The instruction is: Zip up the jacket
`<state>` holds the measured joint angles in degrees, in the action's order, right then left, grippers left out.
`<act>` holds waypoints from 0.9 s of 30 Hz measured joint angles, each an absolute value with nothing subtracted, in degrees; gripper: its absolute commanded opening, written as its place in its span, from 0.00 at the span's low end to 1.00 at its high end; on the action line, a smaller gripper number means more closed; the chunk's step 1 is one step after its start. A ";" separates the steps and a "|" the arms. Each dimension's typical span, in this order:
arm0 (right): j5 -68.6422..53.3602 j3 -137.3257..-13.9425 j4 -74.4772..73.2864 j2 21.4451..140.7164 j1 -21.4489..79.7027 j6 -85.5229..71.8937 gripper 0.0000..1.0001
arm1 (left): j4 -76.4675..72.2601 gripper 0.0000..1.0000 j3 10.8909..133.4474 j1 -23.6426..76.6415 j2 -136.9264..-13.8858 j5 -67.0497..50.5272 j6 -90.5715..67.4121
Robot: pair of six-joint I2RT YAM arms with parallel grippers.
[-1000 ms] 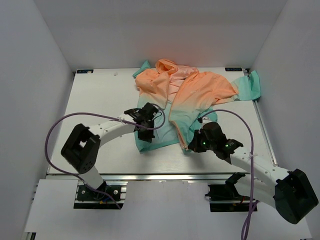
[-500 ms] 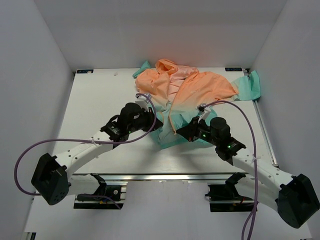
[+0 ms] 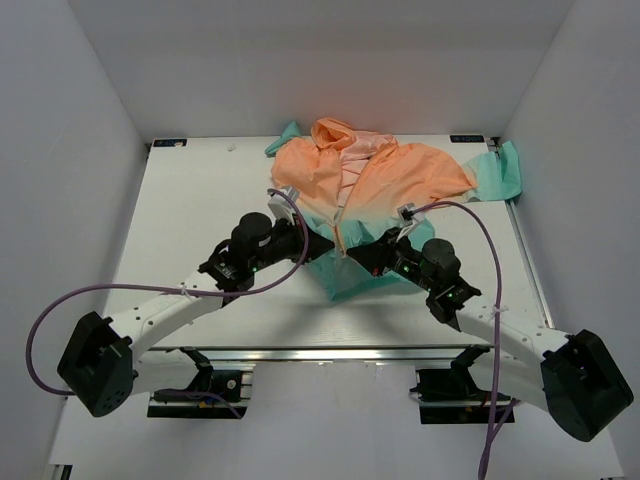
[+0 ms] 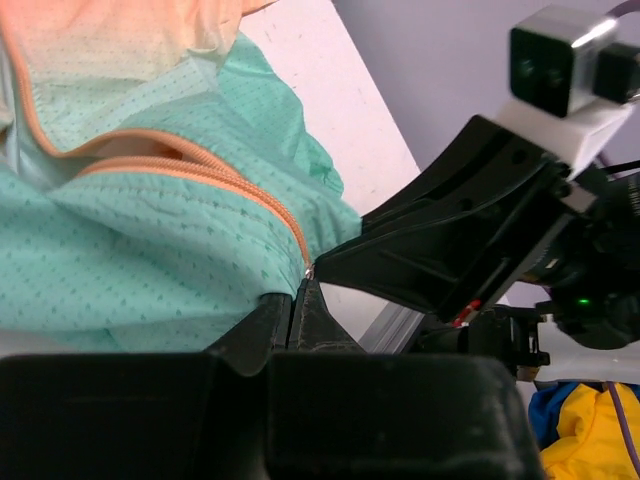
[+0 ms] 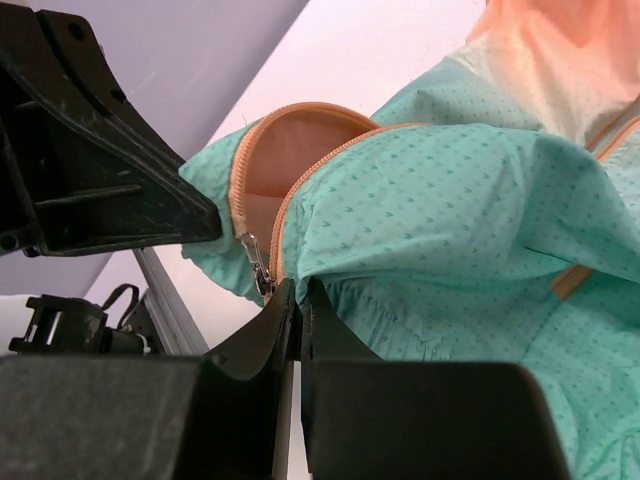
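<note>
The jacket (image 3: pixel 390 180) lies at the back middle of the table, peach-orange above and teal at the hem, its orange zipper (image 3: pixel 343 215) running down the front. Both grippers meet at the hem's bottom corner. My left gripper (image 3: pixel 326 247) is shut on the teal hem (image 4: pixel 130 240) at the zipper's lower end (image 4: pixel 300 262). My right gripper (image 3: pixel 358 261) is shut on the other hem edge (image 5: pixel 450 200), right beside the metal zipper pull (image 5: pixel 257 262). The two grippers' tips sit a few centimetres apart, and the hem is bunched and lifted between them.
One teal sleeve end (image 3: pixel 508 170) hangs over the table's right edge. White walls close the table (image 3: pixel 200 200) in on three sides. Purple cables (image 3: pixel 470 225) loop above both arms. A yellow and blue thing (image 4: pixel 590 430) shows beyond the table's front edge.
Both grippers have moved in toward the middle with the hem held. The teal hem, spread flat a second ago, is now gathered to a point between them. The left arm has straightened out.
</note>
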<state>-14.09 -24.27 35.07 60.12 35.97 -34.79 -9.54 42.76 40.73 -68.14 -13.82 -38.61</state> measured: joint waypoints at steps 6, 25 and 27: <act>-15.90 -22.70 41.41 62.65 35.97 -35.75 0.00 | -11.73 0.00 42.63 40.73 -68.58 -14.48 -39.57; -10.57 -29.50 36.34 66.63 35.97 -32.34 0.00 | -9.89 0.00 43.55 40.62 -69.71 -23.29 -37.10; -10.24 -29.32 35.57 65.45 35.94 -31.99 0.00 | -7.84 0.00 43.55 40.64 -68.18 -21.74 -36.80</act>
